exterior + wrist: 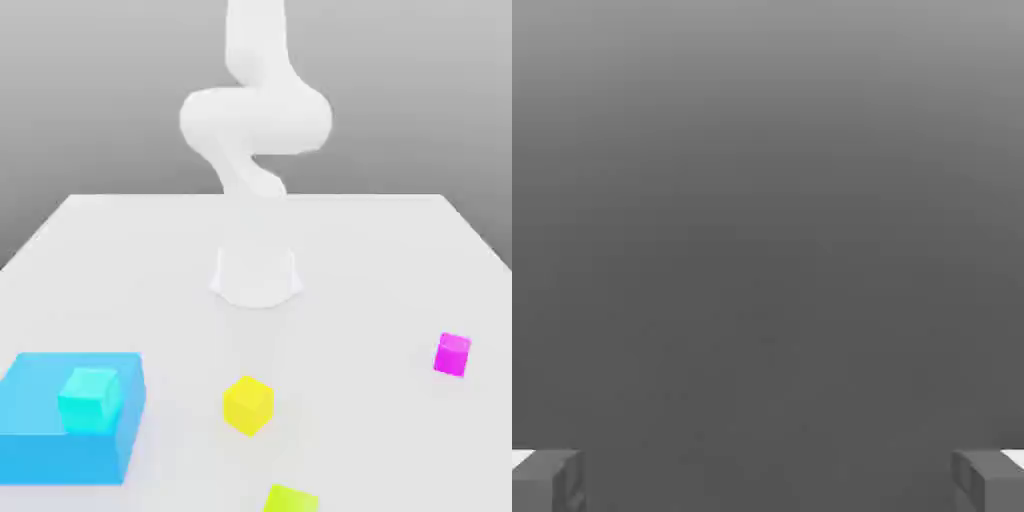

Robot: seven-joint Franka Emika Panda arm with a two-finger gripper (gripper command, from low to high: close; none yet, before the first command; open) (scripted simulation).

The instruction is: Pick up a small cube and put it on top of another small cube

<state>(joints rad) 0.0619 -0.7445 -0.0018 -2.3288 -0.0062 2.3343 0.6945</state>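
The small magenta-pink cube (452, 355) sits on the white table (380, 260) at the exterior view's right. The small turquoise cube (89, 400) rests on top of the big flat sky-blue block (40, 440) at the exterior view's left. The white arm (256, 120) rises from its base (256, 275) at the table's middle and bends up out of the picture. In the hand view my gripper (768, 480) stands open, its two grey fingertips (547, 480) far apart with nothing between them, facing a plain grey background.
A yellow cube (247, 404) lies near the front middle of the table. A lime-green cube (291, 499) sits at the front edge, partly cut off. The table's far edge runs behind the arm's base.
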